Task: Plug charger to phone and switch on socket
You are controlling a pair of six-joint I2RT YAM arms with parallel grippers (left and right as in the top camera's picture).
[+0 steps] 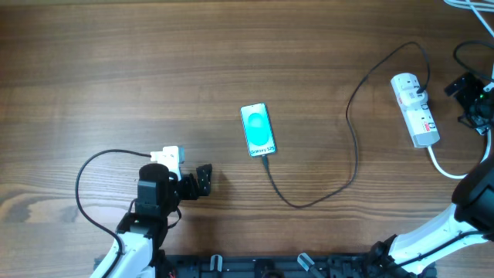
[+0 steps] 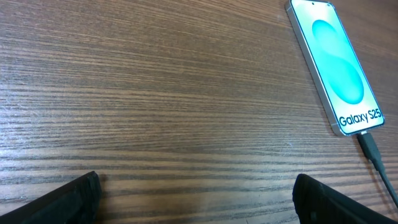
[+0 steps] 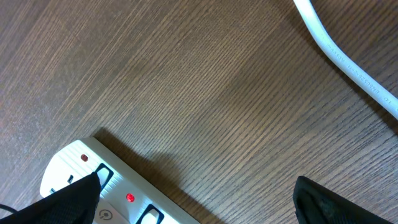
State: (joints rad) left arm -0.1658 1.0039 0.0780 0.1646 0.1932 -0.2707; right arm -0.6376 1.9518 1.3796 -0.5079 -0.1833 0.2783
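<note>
The phone [image 1: 258,130] lies flat mid-table with its teal screen up; it also shows in the left wrist view [image 2: 339,68]. The black charger cable [image 1: 351,131] is plugged into the phone's near end [image 2: 370,149] and loops right to its white plug head [image 1: 404,85], seated in the socket [image 1: 417,116]. The socket shows in the right wrist view [image 3: 99,186] with a lit red indicator [image 3: 130,198]. My left gripper [image 1: 202,180] is open and empty, left of and nearer than the phone. My right gripper [image 1: 472,99] is open and empty, just right of the socket.
The socket's thick white cord [image 1: 444,166] curves off to the right and crosses the right wrist view [image 3: 348,62]. A thin black cable [image 1: 89,185] loops out left from my left wrist. More cables [image 1: 472,9] lie at the far right corner.
</note>
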